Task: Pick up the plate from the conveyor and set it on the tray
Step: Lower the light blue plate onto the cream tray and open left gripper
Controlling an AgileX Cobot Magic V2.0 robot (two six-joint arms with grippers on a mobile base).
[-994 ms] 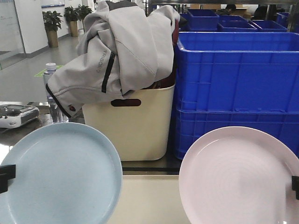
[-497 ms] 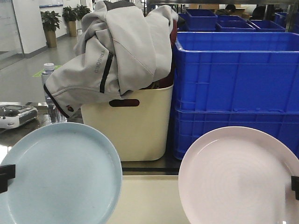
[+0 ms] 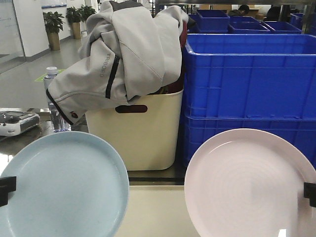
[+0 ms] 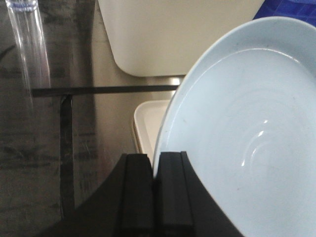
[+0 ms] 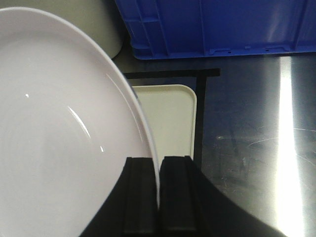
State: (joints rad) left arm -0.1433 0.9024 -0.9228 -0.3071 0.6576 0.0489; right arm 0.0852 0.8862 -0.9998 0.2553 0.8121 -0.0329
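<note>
Slightly higher and further left than a moment ago, the plate [image 3: 249, 185] hangs tilted above the steel desk [image 5: 247, 148], over the right end of the tray [image 5: 170, 118], not yet down. A blue plate [image 3: 59, 187] hangs opposite. With only a rim pinch, either could slip or land edge-first. The right hand [image 5: 159, 197] straddles and clamps the plate's outer rim; the left hand [image 4: 154, 192] clamps the blue one.

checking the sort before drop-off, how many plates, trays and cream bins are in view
plates: 2, a round pale pink plastic plate and a round light blue plastic plate
trays: 1, a cream-beige rectangular plastic tray
bins: 1, a tall cream plastic bin
total: 4
</note>
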